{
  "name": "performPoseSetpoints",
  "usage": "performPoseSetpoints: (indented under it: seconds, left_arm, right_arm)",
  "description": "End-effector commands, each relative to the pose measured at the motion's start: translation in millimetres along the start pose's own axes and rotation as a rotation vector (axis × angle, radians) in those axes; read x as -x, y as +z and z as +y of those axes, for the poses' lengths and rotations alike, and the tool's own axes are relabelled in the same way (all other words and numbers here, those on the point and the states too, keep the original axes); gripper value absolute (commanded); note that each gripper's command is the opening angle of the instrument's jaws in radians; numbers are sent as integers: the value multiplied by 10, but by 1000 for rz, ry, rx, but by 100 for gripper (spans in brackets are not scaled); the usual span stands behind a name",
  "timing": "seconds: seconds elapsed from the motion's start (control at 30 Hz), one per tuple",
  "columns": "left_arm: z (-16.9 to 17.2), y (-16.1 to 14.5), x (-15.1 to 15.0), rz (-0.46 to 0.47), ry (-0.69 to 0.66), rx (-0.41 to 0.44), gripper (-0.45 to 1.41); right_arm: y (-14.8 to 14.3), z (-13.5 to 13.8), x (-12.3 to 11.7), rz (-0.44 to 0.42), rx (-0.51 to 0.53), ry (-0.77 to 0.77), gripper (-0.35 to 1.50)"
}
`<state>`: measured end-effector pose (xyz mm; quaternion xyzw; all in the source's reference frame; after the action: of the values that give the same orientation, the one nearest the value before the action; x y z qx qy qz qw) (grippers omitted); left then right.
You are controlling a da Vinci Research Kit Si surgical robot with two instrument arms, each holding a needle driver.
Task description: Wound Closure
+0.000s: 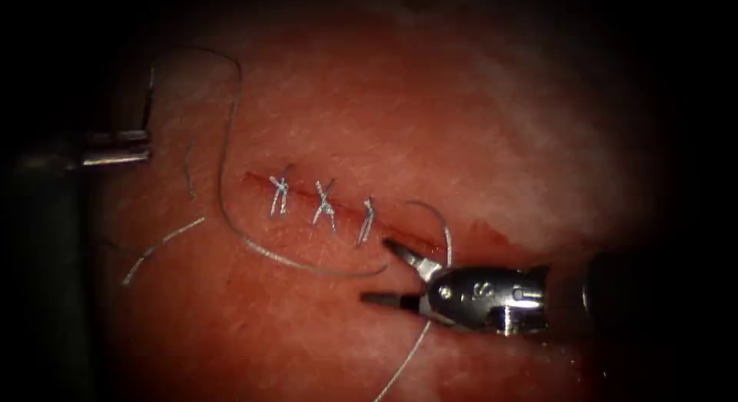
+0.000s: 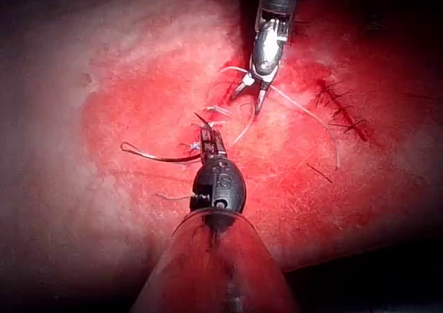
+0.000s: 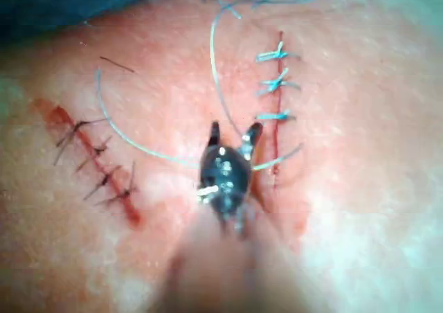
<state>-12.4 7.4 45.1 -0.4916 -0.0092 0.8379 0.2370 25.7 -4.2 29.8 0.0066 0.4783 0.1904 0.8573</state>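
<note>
The cut (image 1: pixel 400 237) in the tissue carries three tied stitches (image 1: pixel 324 204). My right tool (image 1: pixel 378 271) sits just right of the third stitch with its jaws open and nothing gripped; a stretch of thread (image 1: pixel 307 265) ends between them. The same tool (image 3: pixel 234 134) is beside the stitches (image 3: pixel 277 84), and it also appears in the left wrist view (image 2: pixel 248 100). Far left of the cut, my left tool (image 1: pixel 144 144) is shut on the curved needle (image 2: pixel 159 158) near one end. The needle is clear of the tissue. A loose thread loop (image 1: pixel 438 216) crosses the cut's right end.
An older cut closed with dark stitches (image 2: pixel 342 112) lies beside this one, and shows again behind the right tool (image 3: pixel 97 162). Loose pale thread (image 1: pixel 161 244) lies left of the cut. Red fluid (image 1: pixel 492 237) wets the tissue at the cut's right end.
</note>
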Motion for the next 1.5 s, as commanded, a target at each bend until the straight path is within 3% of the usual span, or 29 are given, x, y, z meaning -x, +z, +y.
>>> performPoseSetpoints:
  seconds: [0.03,0.07,0.13,0.17,0.3,0.6,0.73,0.9,0.93,1.03,1.07,1.33,1.5]
  left_arm:
    - [11,5,7,-1,-5,4,-45]
    - [11,4,7,-2,-5,3,-45]
    - [11,4,7,-3,-5,1,-45]
    - [11,4,7,-2,-5,3,-45]
    - [12,4,7,-1,-5,4,-45]
    - [15,10,10,2,-4,2,-45]
    - [15,10,10,2,-4,1,-45]
    - [15,11,9,3,-4,2,-45]
    - [15,11,9,2,-5,2,-45]
    - [15,10,9,2,-5,2,-45]
    - [15,10,9,2,-5,2,-45]
    - [12,8,11,0,1,2,-45]
    - [10,9,13,-2,2,-2,-45]
  right_arm:
    - [12,-13,14,-4,-20,-5,99]
    - [12,-13,15,0,-34,-7,74]
    - [13,-16,20,0,-89,-17,-28]
    - [12,-17,21,-4,-100,-19,-35]
    - [-3,-17,13,-13,-99,-13,-35]
    - [-36,-66,-66,35,-163,50,-35]
    - [-39,-89,-96,46,-185,57,-35]
    - [-35,-103,-113,38,-193,53,-35]
    - [-33,-101,-113,37,-190,55,-8]
    - [-31,-92,-108,24,-136,54,106]
    - [-31,-88,-105,18,-123,48,118]
    - [-41,-49,-68,8,-64,33,123]
    - [-28,-31,-40,11,-16,27,126]
